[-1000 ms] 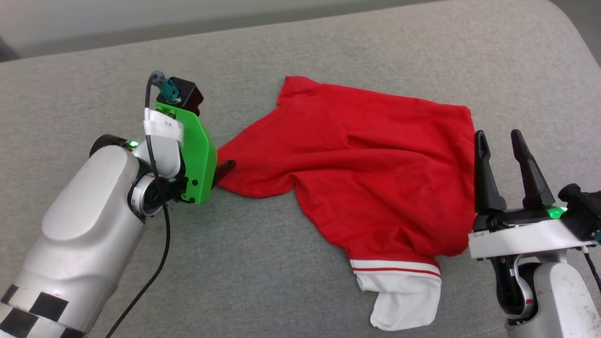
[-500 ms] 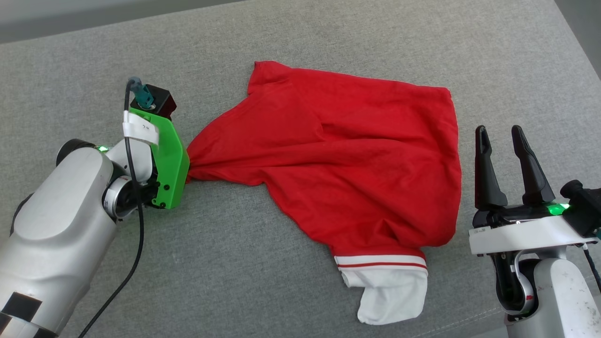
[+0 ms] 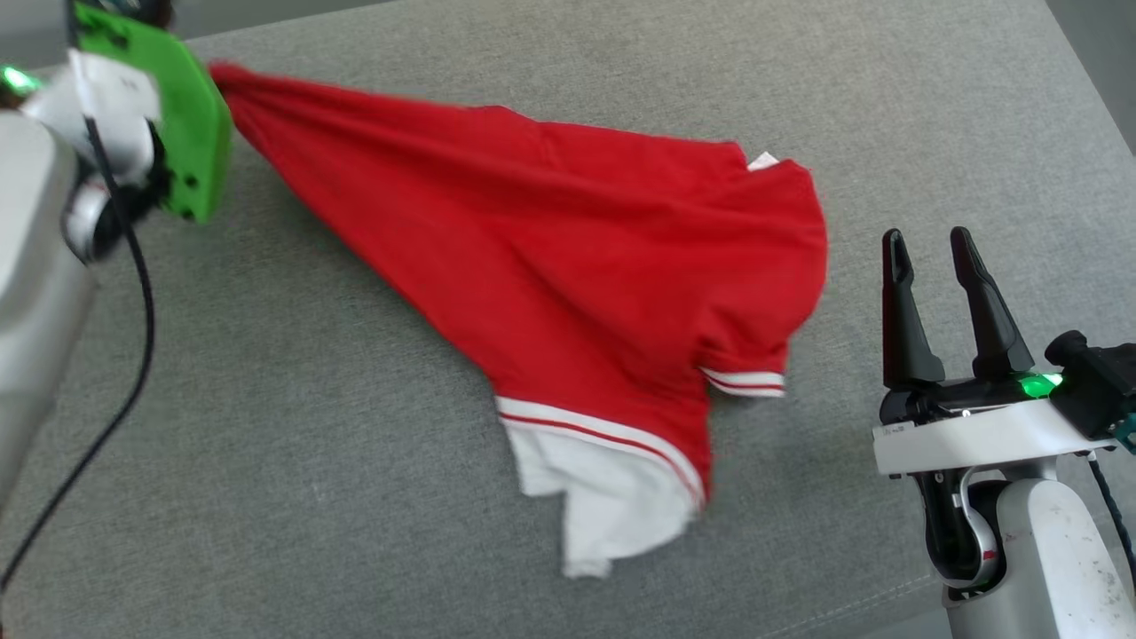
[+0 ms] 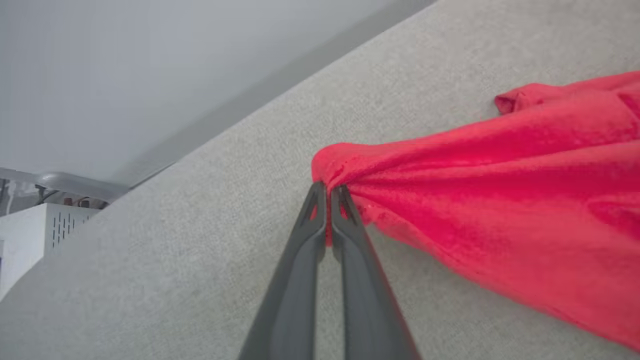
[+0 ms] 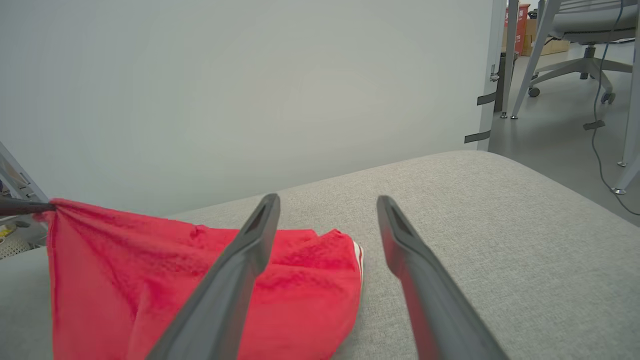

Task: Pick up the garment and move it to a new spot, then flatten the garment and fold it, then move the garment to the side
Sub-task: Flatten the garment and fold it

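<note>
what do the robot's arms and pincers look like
Pale silver arms. The left pincer has dark grey fingers, a green bracket and a black cable. The right pincer has black tapered fingers on a white mount with a green light.

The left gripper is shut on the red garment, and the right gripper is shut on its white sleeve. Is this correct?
Not quite: the left gripper is shut on the garment, but the right gripper stands open, holding nothing, as the head view shows.
</note>
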